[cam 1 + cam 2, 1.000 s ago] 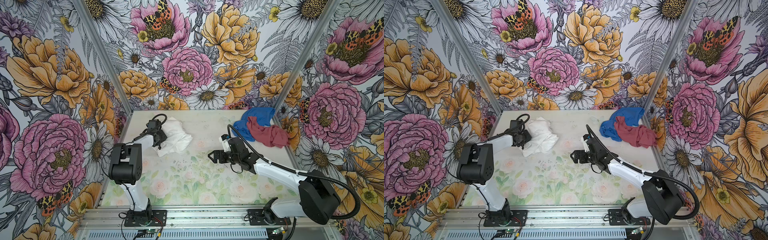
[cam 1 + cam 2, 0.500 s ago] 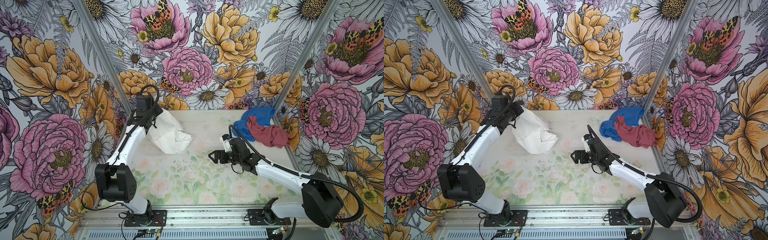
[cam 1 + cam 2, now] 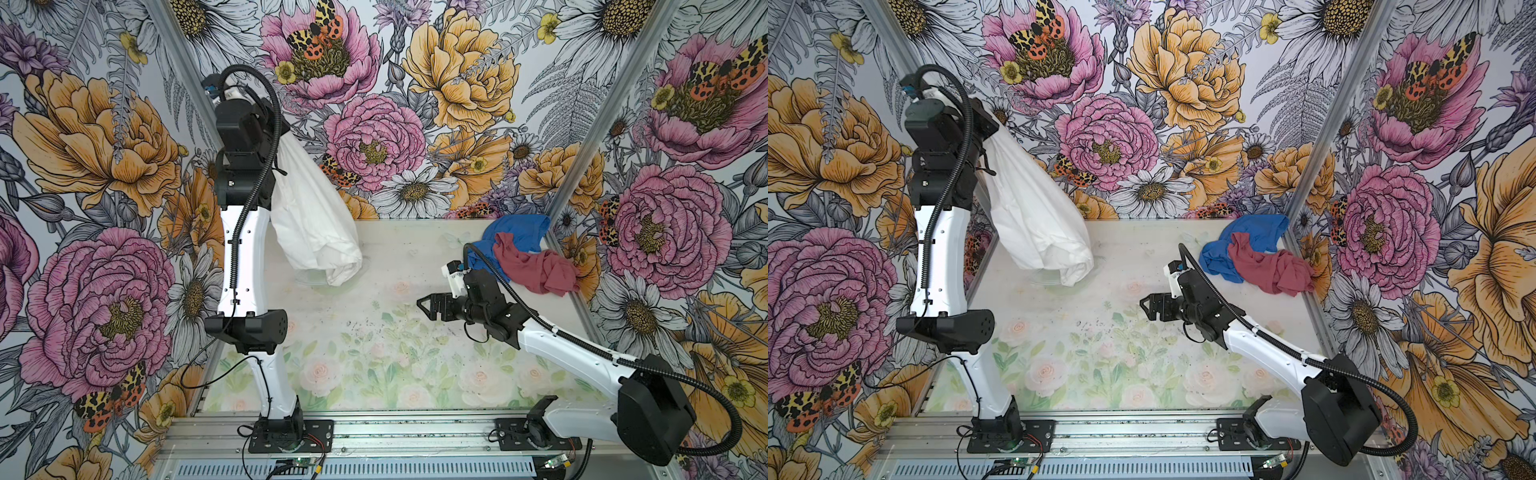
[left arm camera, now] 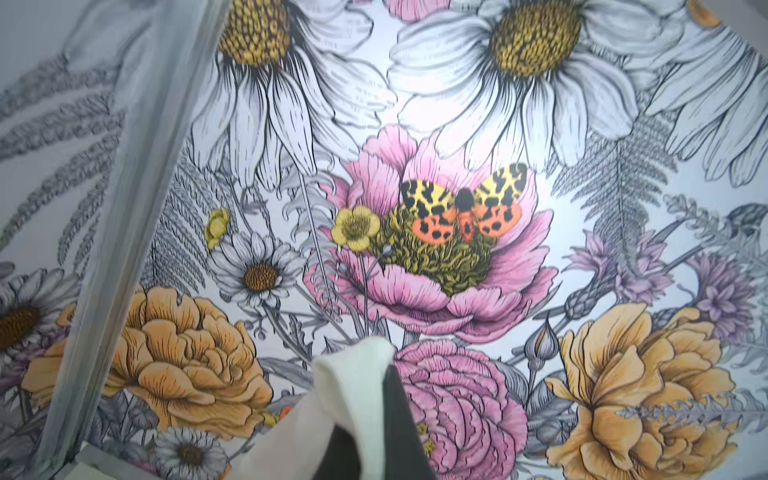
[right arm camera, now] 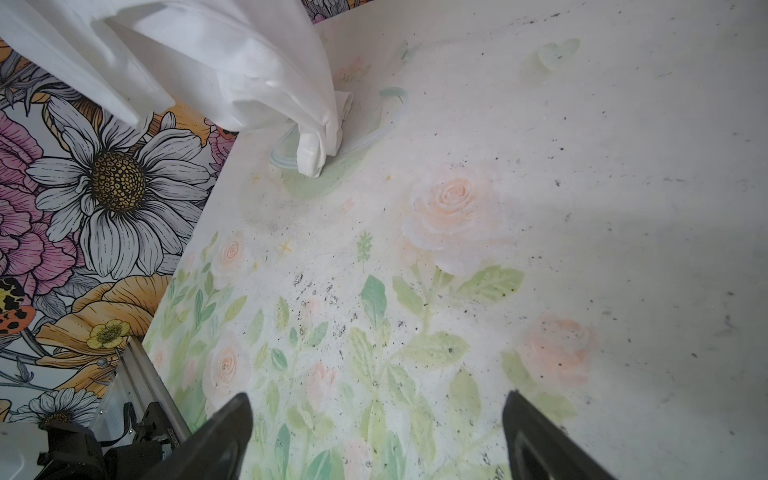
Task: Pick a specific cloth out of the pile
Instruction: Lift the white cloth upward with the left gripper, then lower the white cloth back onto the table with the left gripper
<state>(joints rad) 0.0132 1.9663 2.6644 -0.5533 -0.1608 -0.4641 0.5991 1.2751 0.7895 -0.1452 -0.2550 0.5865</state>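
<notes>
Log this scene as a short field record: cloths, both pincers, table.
white cloth: hanging from the left pincer; lower end at or just above the table
left pincer: shut on the white cloth, raised high
right pincer: open, empty, low over the table's middle
pile: blue cloth with red-maroon cloth partly over it, far right corner

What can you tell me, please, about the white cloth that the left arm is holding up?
The white cloth is plain, unprinted, soft-looking fabric, creased and bunched. The left gripper is shut on its top end, high near the back-left corner, so it hangs as a long, slanting drape. Its folded lowest tip is at the table; actual contact is unclear. It hangs well apart from the pile.
</notes>
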